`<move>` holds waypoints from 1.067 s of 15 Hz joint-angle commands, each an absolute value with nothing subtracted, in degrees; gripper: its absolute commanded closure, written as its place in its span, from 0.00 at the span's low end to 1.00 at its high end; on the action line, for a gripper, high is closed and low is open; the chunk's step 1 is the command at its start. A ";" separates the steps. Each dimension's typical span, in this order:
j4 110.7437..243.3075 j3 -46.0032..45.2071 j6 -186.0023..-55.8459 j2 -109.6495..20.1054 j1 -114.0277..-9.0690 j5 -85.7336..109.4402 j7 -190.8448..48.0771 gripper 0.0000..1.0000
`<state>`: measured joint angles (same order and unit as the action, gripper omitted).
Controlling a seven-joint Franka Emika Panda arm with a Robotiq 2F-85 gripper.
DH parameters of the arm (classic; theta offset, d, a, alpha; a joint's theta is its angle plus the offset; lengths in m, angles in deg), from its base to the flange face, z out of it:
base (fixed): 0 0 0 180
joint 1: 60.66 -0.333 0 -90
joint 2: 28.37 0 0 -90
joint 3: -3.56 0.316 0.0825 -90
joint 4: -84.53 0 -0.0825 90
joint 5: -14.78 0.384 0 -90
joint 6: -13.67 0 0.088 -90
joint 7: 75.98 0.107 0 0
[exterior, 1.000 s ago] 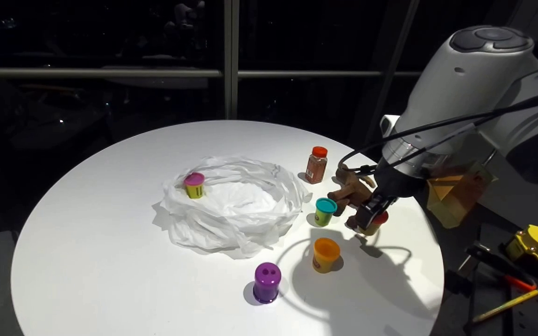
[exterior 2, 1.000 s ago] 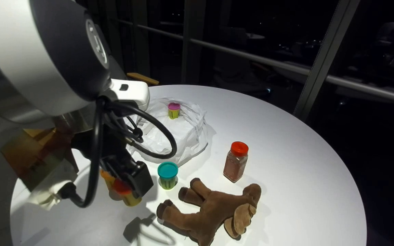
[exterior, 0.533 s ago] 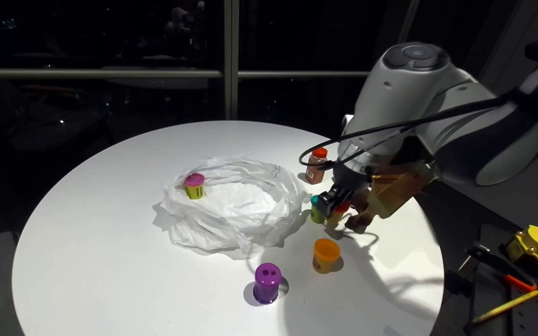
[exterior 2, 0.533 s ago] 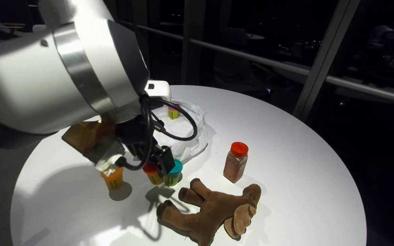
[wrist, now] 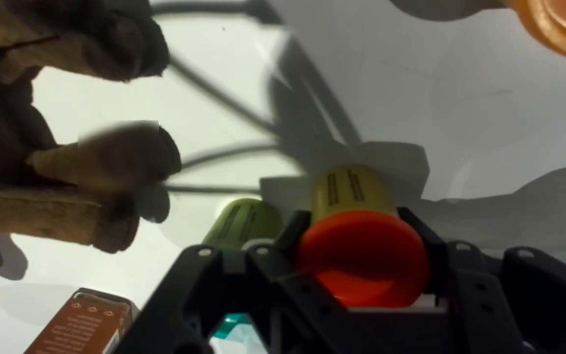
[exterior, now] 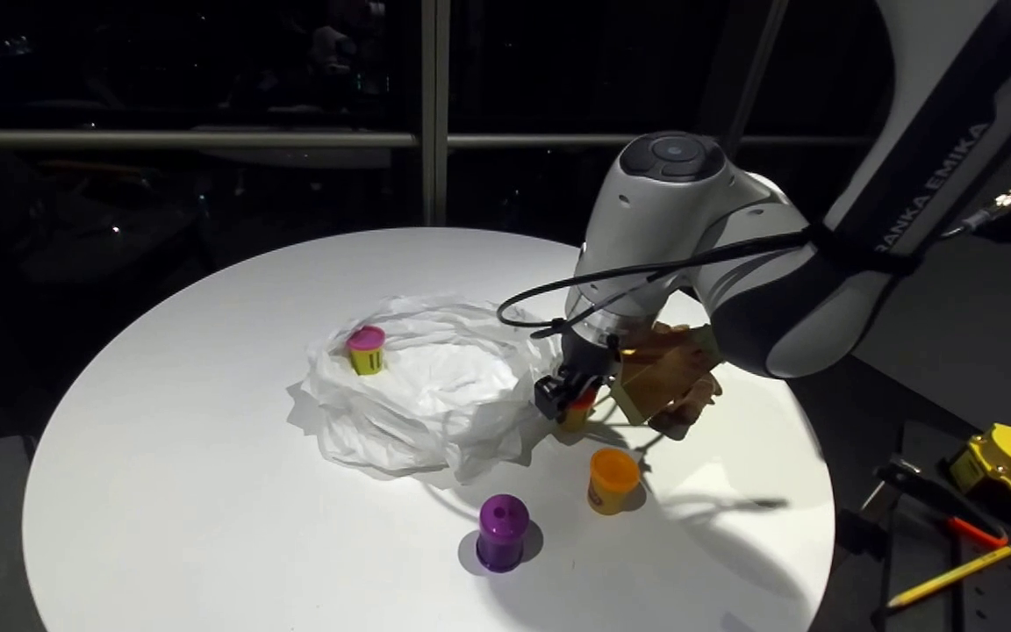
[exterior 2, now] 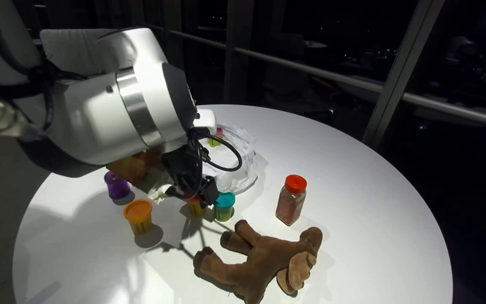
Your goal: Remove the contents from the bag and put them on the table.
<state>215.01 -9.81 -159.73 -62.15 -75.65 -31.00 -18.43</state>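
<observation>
Claw (wrist: 354, 219): was clamped on red-lidded yellow tub (wrist: 359, 241) beside plastic bag (exterior: 409, 428) | looked light, stiff, slick | hold belonged squarely across its sides

bag (exterior: 422, 430) on table (exterior: 207, 509) | cup (exterior: 367, 353) apparently in bag | toy (exterior 2: 264, 259) near bottle (exterior 2: 290, 204)

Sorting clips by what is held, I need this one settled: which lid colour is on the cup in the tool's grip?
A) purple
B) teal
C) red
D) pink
C: the wrist view shows the red-lidded cup held in the tool, with the jaws closed on it from both sides.
</observation>
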 commanded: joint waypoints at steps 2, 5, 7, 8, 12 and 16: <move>216.22 -8.98 -158.28 -59.44 -74.79 -30.94 -19.88 0.21; 219.54 -7.50 -153.93 -55.36 -75.13 -29.69 -20.10 0.00; 220.75 -4.62 -149.11 -51.12 -72.13 -26.50 -22.84 0.00; 221.14 -2.47 -145.70 -49.18 -70.70 -23.66 -25.12 0.00; 216.55 1.11 -134.39 -45.05 -70.15 -9.25 -39.39 0.00; 206.69 3.26 -125.04 -47.52 -71.08 -1.65 -49.07 0.00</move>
<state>213.63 1.09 -131.20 -45.44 -71.39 -6.12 -42.58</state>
